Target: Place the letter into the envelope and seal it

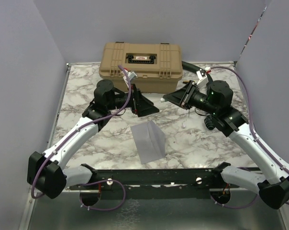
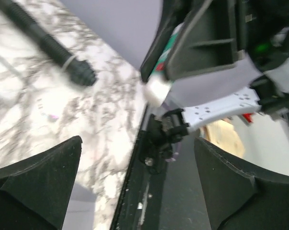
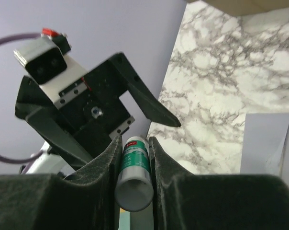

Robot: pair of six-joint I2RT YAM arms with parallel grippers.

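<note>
The grey-lavender envelope (image 1: 148, 141) lies on the marble table (image 1: 87, 139) between the two arms; its edge also shows in the right wrist view (image 3: 269, 143). The letter is out of view. My right gripper (image 3: 135, 143) is shut on a green-and-white glue stick (image 3: 135, 172), held off the table behind the envelope, with the stick's white end (image 1: 162, 101) pointing left. My left gripper (image 1: 145, 101) faces it from close by, jaws wide open and empty (image 2: 137, 187). The stick (image 2: 156, 91) shows ahead of the left fingers.
A tan hard case (image 1: 140, 64) stands at the back of the table, just behind both grippers. A black mounting rail (image 1: 159, 175) runs along the near edge. Lavender walls close in the left, back and right sides. A black hose (image 2: 49, 45) lies on the marble.
</note>
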